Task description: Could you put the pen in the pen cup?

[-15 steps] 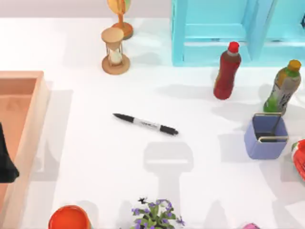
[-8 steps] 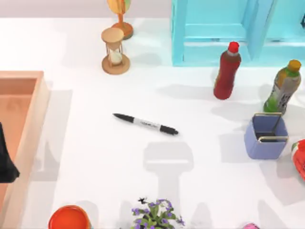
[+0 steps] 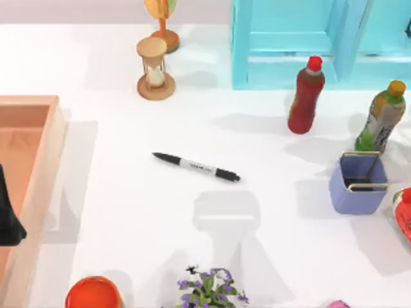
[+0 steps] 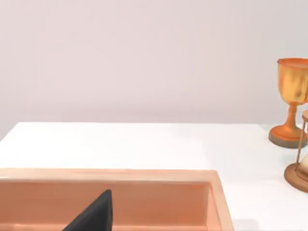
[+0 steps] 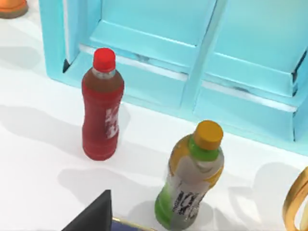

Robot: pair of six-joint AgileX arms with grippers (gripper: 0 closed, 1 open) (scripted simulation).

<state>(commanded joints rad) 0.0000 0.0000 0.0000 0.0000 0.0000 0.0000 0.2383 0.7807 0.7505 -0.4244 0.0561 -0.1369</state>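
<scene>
Untouched, the pen lay slantwise at mid-table, long axis pointing toward the pen cup on my right; I couldn't tell either gripper's state.

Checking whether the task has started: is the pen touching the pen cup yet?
Apart. The top view shows the pen lying flat near the table's middle, with bare white table between it and the pen cup at the right.

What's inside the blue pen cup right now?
The small square periwinkle-blue pen cup shows only a dark interior under its thin wire rim; its floor is in shadow. The slim black-and-white pen lies on the white table.
</scene>
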